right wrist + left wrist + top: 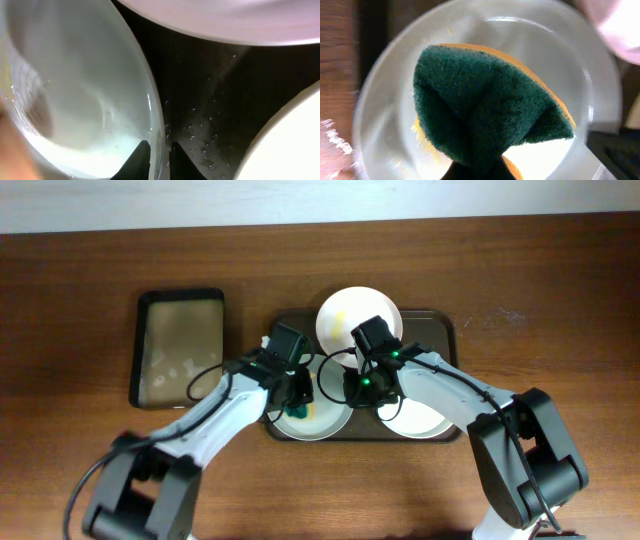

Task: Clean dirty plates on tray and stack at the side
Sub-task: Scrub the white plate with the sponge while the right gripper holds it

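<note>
The tray [437, 330] lay mid-frame in the overhead view on the tabletop [560, 300], carrying all three plates. The top plate [345, 315], faintly smeared yellow, sat at its upper edge, the left plate [325, 423] at lower left and the right plate [428, 423] at lower right.

The left claw [296, 402] was clamped on a folded green sponge [485, 100] with an orange back, held over the inside of the left plate. Whether the sponge touched the plate could not be told.

At the bottom of the right wrist view, the right claw [159, 145] had its fingers part open, one on each side of the left plate's rim, not yet pinching it. Droplets speckled the tray floor beside them.

A small black tray [137, 350] lay at the left of the overhead view, apart from the tray.
</note>
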### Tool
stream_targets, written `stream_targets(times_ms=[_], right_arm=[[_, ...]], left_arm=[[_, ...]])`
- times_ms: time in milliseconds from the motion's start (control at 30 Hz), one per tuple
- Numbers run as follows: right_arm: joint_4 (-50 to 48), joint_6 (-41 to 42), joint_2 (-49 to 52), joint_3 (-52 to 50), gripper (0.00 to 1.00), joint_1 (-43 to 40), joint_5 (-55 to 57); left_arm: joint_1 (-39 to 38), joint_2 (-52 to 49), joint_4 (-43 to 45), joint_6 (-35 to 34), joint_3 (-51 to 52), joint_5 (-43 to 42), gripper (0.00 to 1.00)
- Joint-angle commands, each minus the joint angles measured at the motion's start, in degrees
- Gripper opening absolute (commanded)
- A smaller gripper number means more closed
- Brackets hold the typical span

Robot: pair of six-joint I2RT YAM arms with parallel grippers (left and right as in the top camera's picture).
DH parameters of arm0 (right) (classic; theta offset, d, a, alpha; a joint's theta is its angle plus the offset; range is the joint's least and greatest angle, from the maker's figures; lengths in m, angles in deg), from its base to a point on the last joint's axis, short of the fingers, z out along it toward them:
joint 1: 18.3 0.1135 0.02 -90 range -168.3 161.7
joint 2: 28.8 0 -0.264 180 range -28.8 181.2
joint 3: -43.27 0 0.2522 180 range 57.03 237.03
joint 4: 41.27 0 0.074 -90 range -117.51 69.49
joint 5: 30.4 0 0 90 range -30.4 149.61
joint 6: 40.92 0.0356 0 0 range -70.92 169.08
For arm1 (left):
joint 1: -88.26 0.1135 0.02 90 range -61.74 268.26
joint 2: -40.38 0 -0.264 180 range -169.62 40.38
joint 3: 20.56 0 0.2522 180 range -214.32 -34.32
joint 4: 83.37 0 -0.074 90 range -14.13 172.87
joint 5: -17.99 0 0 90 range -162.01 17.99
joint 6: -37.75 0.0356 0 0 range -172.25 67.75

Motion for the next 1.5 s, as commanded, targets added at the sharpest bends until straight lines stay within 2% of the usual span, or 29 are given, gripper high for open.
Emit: stream_targets(times_ms=[0,33,67,100,200,233,267,367,433,600,800,1067,1167,1333,1467], right_arm=[[-0.17,0.17,0.70,-0.59,0.16,0.11,0.72],[-0.17,0.17,0.70,-0.61,0.16,0.09,0.72],[-0.17,0.15,0.70,-0.59,0.17,0.09,0.72],[-0.17,0.15,0.70,-0.61,0.17,0.09,0.72],[-0.52,0.13,0.70,-0.61,0.17,0.07,0.72],[-0.59,0.15,0.70,-0.59,0.17,0.07,0.72],[-0.59,0.13,0.70,-0.59,0.17,0.07,0.72],[-0.57,0.13,0.70,-0.59,0.17,0.07,0.72],[-0.59,0.13,0.70,-0.61,0.17,0.07,0.72],[-0.59,0.11,0.70,-0.59,0.17,0.07,0.90],[-0.66,0.11,0.70,-0.59,0.18,0.04,0.90],[-0.59,0.11,0.70,-0.70,0.18,0.07,0.90],[-0.55,0.11,0.70,-0.70,0.17,0.07,0.90],[-0.57,0.11,0.70,-0.70,0.17,0.07,0.90],[-0.57,0.11,0.70,-0.70,0.16,0.07,0.90]], left_arm=[[-0.20,-2.89,2.03,-1.70,0.07,-3.10,0.00],[-0.20,-2.99,2.40,-1.70,0.07,-3.23,0.09],[-0.17,-3.10,2.67,-1.70,0.07,-3.21,0.26],[-0.17,-3.10,2.84,-1.70,0.07,-3.21,0.54],[-0.17,-3.10,2.80,-1.64,0.07,-3.23,0.73],[-0.17,-3.10,2.82,-1.62,0.07,-3.23,0.73],[-0.20,-3.10,2.82,-1.62,0.07,-3.21,0.57],[-0.17,-3.08,2.80,-1.62,0.07,-3.23,0.19],[-0.20,-3.08,2.80,-1.62,0.07,-3.93,0.00],[-0.17,-3.08,2.89,-1.62,0.07,-7.26,0.00],[-0.17,-3.61,2.51,-1.60,0.07,-2.60,0.00],[-0.17,-5.64,-6.51,-1.38,0.04,25.92,0.00],[-0.17,-5.07,-6.86,0.11,-0.26,30.18,0.00],[-0.02,-1.70,-8.24,0.11,-2.69,30.88,0.00],[-0.02,2.78,-7.15,0.09,-3.72,24.94,0.00]])
